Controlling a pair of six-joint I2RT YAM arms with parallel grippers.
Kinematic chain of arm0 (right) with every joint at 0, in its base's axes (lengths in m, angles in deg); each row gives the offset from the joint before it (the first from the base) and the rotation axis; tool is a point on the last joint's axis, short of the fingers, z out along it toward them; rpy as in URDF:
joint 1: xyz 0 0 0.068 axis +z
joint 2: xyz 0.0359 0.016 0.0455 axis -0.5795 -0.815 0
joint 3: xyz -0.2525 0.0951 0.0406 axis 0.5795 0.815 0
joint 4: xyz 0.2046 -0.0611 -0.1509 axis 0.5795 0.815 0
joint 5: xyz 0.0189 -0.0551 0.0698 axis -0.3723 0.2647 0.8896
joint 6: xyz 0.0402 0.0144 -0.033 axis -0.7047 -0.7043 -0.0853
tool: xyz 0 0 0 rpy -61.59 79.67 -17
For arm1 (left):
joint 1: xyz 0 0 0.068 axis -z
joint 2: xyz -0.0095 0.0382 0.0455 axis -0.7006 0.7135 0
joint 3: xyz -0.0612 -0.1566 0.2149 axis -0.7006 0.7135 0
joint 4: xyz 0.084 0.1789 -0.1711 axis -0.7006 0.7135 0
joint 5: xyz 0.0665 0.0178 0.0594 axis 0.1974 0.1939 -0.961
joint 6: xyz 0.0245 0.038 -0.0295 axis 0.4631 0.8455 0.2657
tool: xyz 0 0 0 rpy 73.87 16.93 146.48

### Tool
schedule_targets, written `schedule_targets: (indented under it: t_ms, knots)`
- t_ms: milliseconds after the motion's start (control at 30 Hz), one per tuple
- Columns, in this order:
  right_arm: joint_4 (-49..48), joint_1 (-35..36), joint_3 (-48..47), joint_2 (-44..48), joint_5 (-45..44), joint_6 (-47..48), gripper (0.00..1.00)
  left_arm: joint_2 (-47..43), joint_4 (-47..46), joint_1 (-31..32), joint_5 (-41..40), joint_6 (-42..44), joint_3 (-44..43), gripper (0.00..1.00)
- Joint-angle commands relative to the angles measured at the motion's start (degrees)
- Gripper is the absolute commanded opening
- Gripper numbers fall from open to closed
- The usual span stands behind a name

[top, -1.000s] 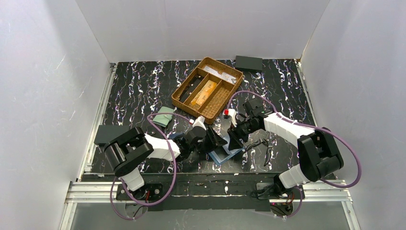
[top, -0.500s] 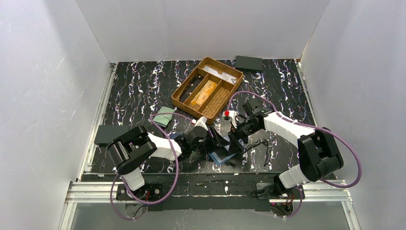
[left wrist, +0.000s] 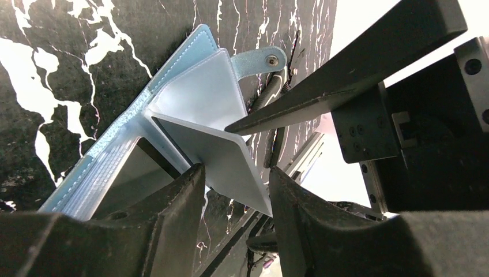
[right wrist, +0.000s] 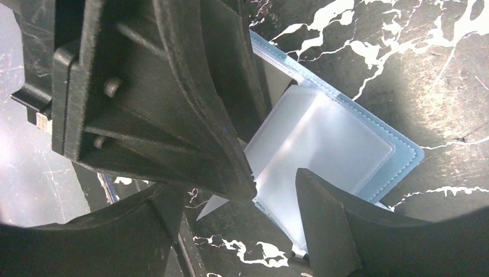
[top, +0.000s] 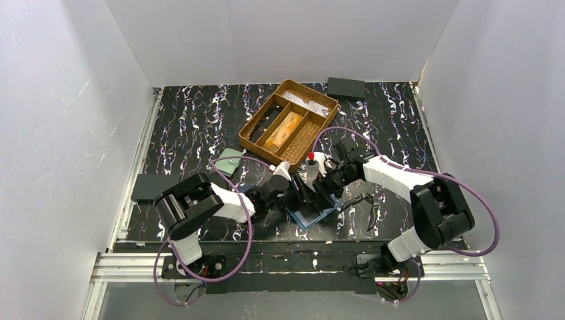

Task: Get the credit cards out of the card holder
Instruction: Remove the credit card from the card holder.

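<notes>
We find the card holder (top: pixel 312 217) lying open close to the middle of the worktop's (top: pixel 193 120) near edge, with both grippers crowded over it. It is light blue with a stitched rim, a rounded snap tab (left wrist: pixel 256 59) with a metal stud, and frosted plastic sleeves (left wrist: pixel 199 95) fanned up from its spine. We can make out no lettering on it, and we cannot tell whether anything sits inside the sleeves. The left gripper (left wrist: pixel 236 173) has its fingers apart, with one sleeve's corner standing loose between them. The right gripper (right wrist: pixel 236 184) is spread wide, and the tip of one finger (left wrist: pixel 300 98) touches a sleeve. From above, the arms hide much of the holder. Toward the far edge, a wicker basket (top: pixel 250 137) carries flat orange-gold cards (top: pixel 283 129) in its middle compartment. The worktop is black with white veining.
</notes>
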Motion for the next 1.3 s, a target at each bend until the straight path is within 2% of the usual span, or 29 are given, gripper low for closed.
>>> schedule_targets:
  t_ms: [0,133,200,467,700,767,933,1033,1100,1167,1267]
  knots:
    - [-3.36,0.21,-0.10,0.29,-1.97,-3.04,0.69,-1.59,-1.81,-0.30,-0.40,0.70,-0.26,0.44]
    - [-3.71,0.08,-0.09,0.02,-2.69,-3.64,0.46,-3.68,-1.86,-0.34,-2.42,1.02,1.70,0.44]
    - [-3.84,-0.12,-0.10,-0.07,-2.94,-3.91,0.39,-4.83,-1.86,-0.34,-2.78,1.33,2.59,0.44]
    - [-4.42,-1.27,0.08,0.08,-3.41,-4.81,0.27,-8.71,-1.86,-0.31,-6.63,2.70,5.89,0.45]
    - [-4.00,-1.73,-0.17,-0.34,-1.88,-4.99,0.05,-15.84,-1.86,-0.35,-10.03,6.20,11.07,0.64]
    - [-3.58,-2.41,-0.56,-0.36,0.49,-5.07,0.03,-18.71,-1.90,-0.29,-11.08,7.09,12.83,0.71]
    - [-3.36,-4.50,-0.84,-0.12,7.91,-6.21,0.01,-25.82,-2.45,-0.35,-13.18,7.94,16.67,0.97]
    - [-4.09,-7.07,-1.39,-1.58,13.74,-8.34,0.01,-28.39,-3.09,-0.60,-12.13,7.75,17.64,0.98]
    - [-4.97,-9.06,-3.31,-4.02,19.12,-12.11,0.01,-29.02,-4.55,-0.67,-8.45,9.28,16.55,0.98]
    - [-13.38,-10.30,-1.48,-4.95,20.57,-21.46,0.01,-27.67,-4.91,-0.70,-5.02,10.47,13.67,0.98]
    - [-32.84,-15.03,8.30,-1.60,21.62,-41.06,0.01,-20.16,-9.21,-0.69,-4.00,8.90,11.32,0.90]
